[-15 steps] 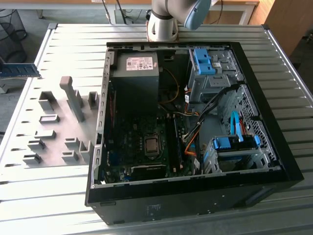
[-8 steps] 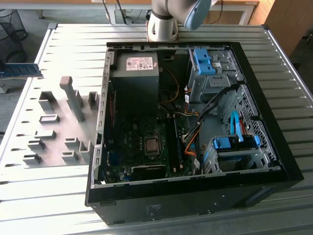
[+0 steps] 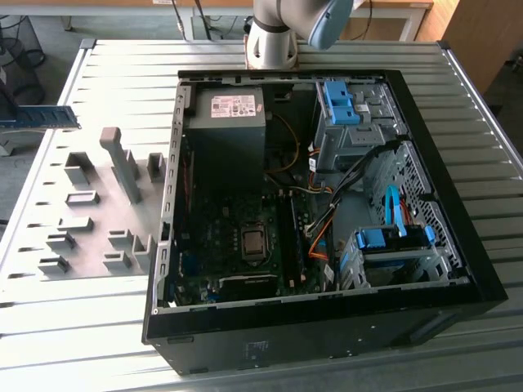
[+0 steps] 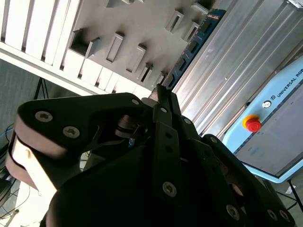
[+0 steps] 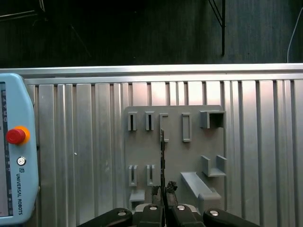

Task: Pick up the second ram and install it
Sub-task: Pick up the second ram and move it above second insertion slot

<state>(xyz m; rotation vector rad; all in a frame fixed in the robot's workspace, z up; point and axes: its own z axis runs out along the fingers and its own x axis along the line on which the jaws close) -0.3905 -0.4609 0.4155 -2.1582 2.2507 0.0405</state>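
My gripper (image 5: 163, 195) is shut on the second ram (image 5: 162, 156), which I see edge-on as a thin dark line running out from between the fingertips. In the second wrist view the gripper (image 4: 161, 94) clamps the same blue board (image 4: 196, 40), which has black chips along it. In the exterior view the blue ram (image 3: 45, 117) hangs in the air at the far left, beyond the grey holder plate (image 3: 90, 220) and well away from the open computer case (image 3: 327, 327). The motherboard's long dark memory slots (image 3: 288, 237) lie next to the processor socket (image 3: 253, 242).
The holder plate (image 5: 173, 156) carries several raised brackets and slots on a ribbed metal table (image 3: 122, 73). A light blue teach pendant with a red button (image 5: 15, 135) lies beside the plate. Inside the case are a power supply (image 3: 229, 122), cables and blue drive cages (image 3: 384, 241).
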